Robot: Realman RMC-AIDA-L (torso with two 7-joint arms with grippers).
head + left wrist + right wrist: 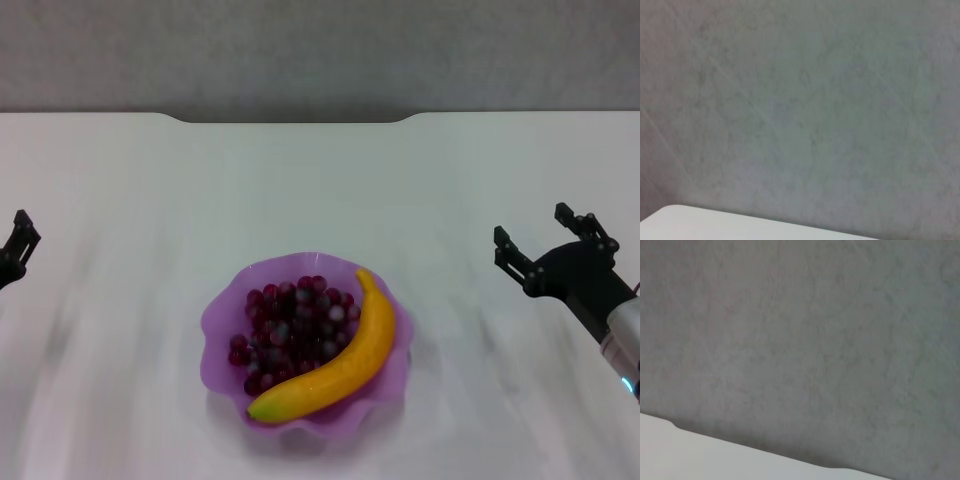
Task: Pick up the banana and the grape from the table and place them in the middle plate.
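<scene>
A plain grey wall (320, 50) stands behind the tabletop.

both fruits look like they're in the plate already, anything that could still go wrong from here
Little, but two things. The banana lies along the right rim of the middle plate, its greenish tip near the front edge, so a nudge might roll it out. The right gripper hangs open over the table to the plate's right; a careless sweep inward could clip that wavy rim. The grapes sit deep inside, and the left gripper is at the far left edge.
</scene>
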